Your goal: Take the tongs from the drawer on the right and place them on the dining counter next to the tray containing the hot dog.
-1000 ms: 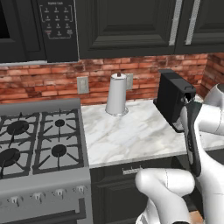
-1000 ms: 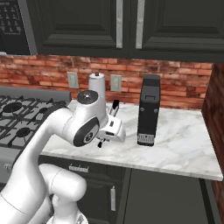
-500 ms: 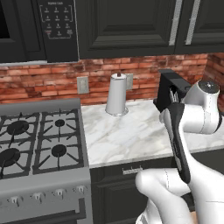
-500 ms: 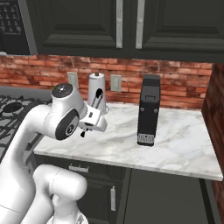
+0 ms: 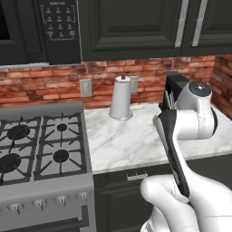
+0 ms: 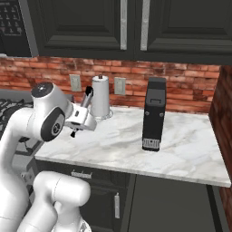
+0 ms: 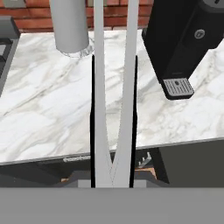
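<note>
The gripper [image 7: 113, 118] is clamped on the tongs [image 7: 113, 87], whose 2 pale arms run up from between its fingers, raised above the front edge of the marble worktop [image 7: 48, 109]. A grey paper-towel holder [image 6: 101, 96] stands near the worktop's back edge, and a black coffee machine [image 6: 153, 113] stands toward the right end.

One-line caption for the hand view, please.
Gripper holding long silvery black-edged tongs upright above the white marble worktop, facing a black coffee machine.
</note>
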